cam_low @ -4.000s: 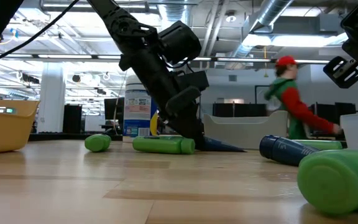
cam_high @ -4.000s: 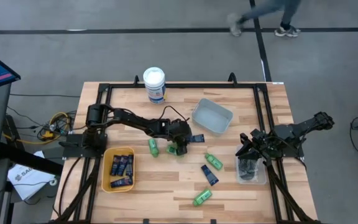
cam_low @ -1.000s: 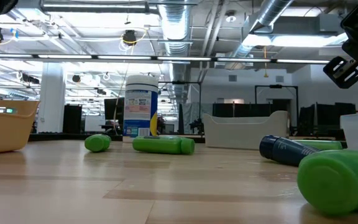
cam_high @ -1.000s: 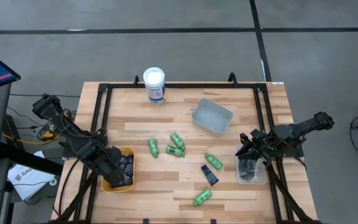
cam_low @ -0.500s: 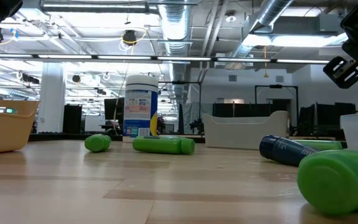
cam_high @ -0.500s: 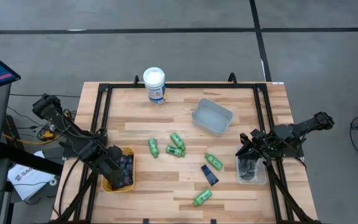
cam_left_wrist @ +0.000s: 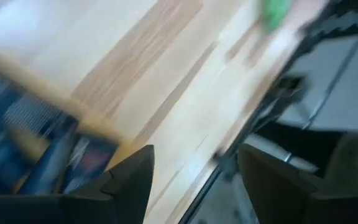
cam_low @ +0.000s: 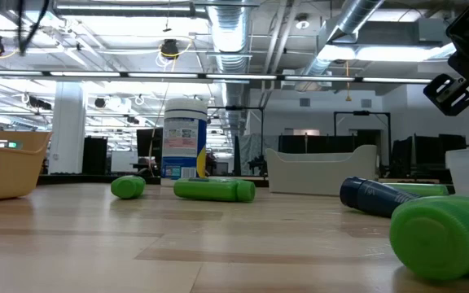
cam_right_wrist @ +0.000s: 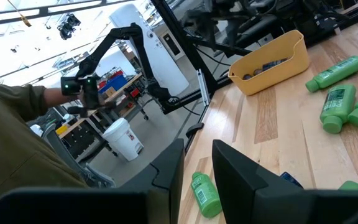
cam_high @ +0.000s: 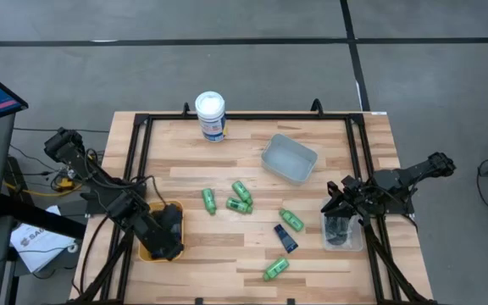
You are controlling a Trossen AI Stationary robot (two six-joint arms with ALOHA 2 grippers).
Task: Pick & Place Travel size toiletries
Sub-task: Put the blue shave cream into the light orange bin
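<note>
The left gripper [cam_high: 166, 240] hangs over the yellow bin [cam_high: 146, 251] at the near left of the table [cam_high: 227, 269], and from its own wrist view the two fingers [cam_left_wrist: 132, 180] stand well apart with nothing between them; below them lie the navy tubes [cam_left_wrist: 61, 155] already in that bin; so I judge a tube has just been dropped there and the step in hand is the release.

The right gripper [cam_high: 339, 203] waits over the clear tub [cam_high: 343, 243] at the near right, which holds some dark round things; its fingers [cam_right_wrist: 229, 168] stand fairly close together and I see nothing held in them.

What is left to sort lies in the middle of the table; two green bottles [cam_high: 241, 196] sit in a loose cluster, with one [cam_high: 208, 201] a little to their left; another green bottle [cam_high: 291, 219] lies just beside the last loose navy tube [cam_high: 285, 237]; one more bottle [cam_high: 275, 268] lies nearer the front edge; an empty grey tray [cam_high: 290, 158] sits toward the back, and the tall white canister [cam_high: 211, 116] stands at the far edge.

Next, I reckon, the left arm must lift clear of the bin wall, swing to the centre and come down with its claw wide over a chosen piece; the remaining navy tube seems the likely one for this bin; it lies close to a bottle, so the fingers must straddle it cleanly.
</note>
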